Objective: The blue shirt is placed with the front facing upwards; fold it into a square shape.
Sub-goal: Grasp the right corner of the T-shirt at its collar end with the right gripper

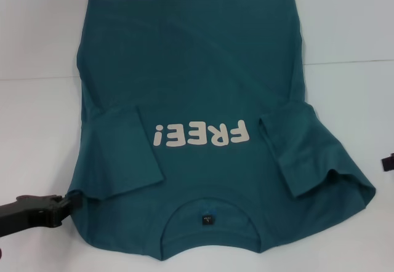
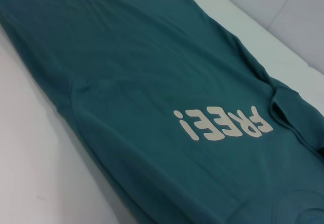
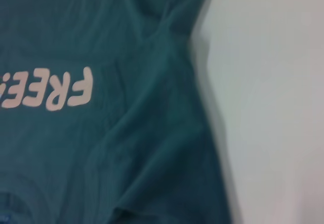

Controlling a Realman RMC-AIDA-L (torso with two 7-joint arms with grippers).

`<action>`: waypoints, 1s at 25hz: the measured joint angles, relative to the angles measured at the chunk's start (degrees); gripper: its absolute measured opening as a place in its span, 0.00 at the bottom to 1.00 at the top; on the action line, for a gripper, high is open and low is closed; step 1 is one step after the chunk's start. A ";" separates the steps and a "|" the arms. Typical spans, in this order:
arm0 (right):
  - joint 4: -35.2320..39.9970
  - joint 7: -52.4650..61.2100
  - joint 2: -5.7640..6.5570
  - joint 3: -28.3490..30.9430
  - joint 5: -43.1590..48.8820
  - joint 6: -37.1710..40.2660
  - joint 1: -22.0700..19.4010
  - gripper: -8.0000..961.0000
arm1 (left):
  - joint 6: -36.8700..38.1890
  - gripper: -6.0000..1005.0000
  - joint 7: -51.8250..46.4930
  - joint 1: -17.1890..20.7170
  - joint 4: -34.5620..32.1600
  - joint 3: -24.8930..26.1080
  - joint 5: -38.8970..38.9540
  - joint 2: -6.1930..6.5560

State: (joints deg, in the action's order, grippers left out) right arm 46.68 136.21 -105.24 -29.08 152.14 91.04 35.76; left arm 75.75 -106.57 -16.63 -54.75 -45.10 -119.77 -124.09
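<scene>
Nearest, collar of the blue shirt (image 1: 209,220), lying print-up on the white table (image 1: 37,130), both sleeves folded in, body unfolded; left gripper (image 1: 64,205) holding near-left shoulder; right gripper (image 1: 388,161) at right edge, fingers' state untellable.

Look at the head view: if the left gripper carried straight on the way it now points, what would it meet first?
The left gripper points rightward, its tip at the blue shirt's near left shoulder edge. Going on, it would probably meet that cloth first, by the folded-in left sleeve; its height above the table is unclear.
</scene>
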 joint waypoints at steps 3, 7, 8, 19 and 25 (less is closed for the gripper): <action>-0.76 -0.33 -0.91 -0.01 -0.06 -0.85 0.04 0.97 | -0.22 0.03 0.28 -0.07 0.06 0.01 -0.01 0.00; -1.17 -0.43 -2.11 0.13 -0.03 -2.32 0.07 0.97 | -0.46 0.03 0.91 -0.15 0.42 0.02 -0.02 -0.01; -1.48 -0.43 -2.29 0.14 -0.03 -2.68 0.11 0.97 | -0.47 0.03 0.93 -0.18 0.53 0.01 0.05 -0.01; -6.77 -0.74 -2.75 -0.54 -0.13 -8.23 1.27 0.97 | -0.58 0.03 1.43 -0.51 0.80 0.01 0.24 -0.09; -8.50 -0.54 -2.95 -0.54 -0.30 -9.79 1.56 0.97 | -0.62 0.03 1.66 -0.51 0.88 0.01 0.24 -0.10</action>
State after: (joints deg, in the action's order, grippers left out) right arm 38.18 135.68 -108.19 -29.62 151.84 81.25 37.32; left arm 75.14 -104.91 -17.14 -53.87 -45.09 -119.53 -124.19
